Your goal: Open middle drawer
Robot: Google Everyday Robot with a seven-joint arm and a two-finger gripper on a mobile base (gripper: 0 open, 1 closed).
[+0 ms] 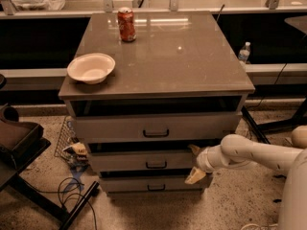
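Down the front of the grey cabinet (182,61), beneath the white bowl (91,67) and the red can (126,24) on its top, the middle drawer (120,161) sits between the taller-fronted drawer (110,127) above and the slim drawer (124,185) below. Its front lies roughly in line with theirs, so I judge it shut or at most barely started, though the dim gaps make that hard to settle. Its black bar handle (156,165) at the centre is untouched. Further right, the gripper (195,163) is at the drawer's right end, well apart from the handle. Its fingers (194,149) are spread wide, one by the front's upper edge and one by the lower, apparently straddling it and holding nothing. The whole pull remains to be done.
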